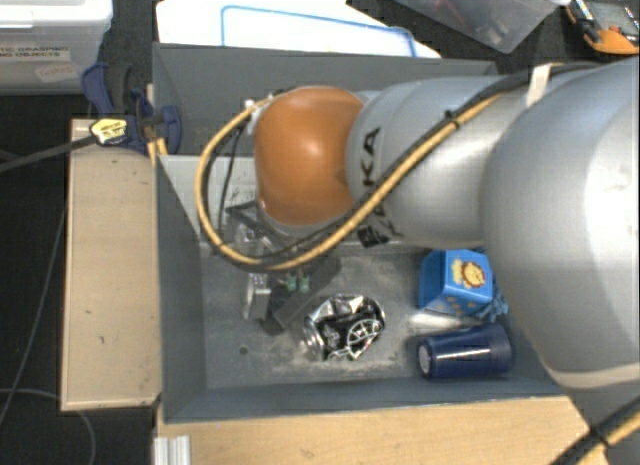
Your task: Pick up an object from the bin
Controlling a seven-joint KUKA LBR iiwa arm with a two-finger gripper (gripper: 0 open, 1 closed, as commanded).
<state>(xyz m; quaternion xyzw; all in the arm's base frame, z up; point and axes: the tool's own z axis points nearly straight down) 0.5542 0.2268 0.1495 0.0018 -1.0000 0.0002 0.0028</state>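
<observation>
Camera view | step: approach, I judge; jaws low over bin [185,338] floor, front-left | jaws state: cannot tell, nothing seen held | nearest: crumpled silver-black wrapper [345,326], just beside, image-right | next: centre over it, descend, close

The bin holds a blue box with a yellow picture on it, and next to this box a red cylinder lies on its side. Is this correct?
Not quite: the cylinder is dark blue, not red, as the camera view shows. It does lie on its side next to the blue box.
</observation>
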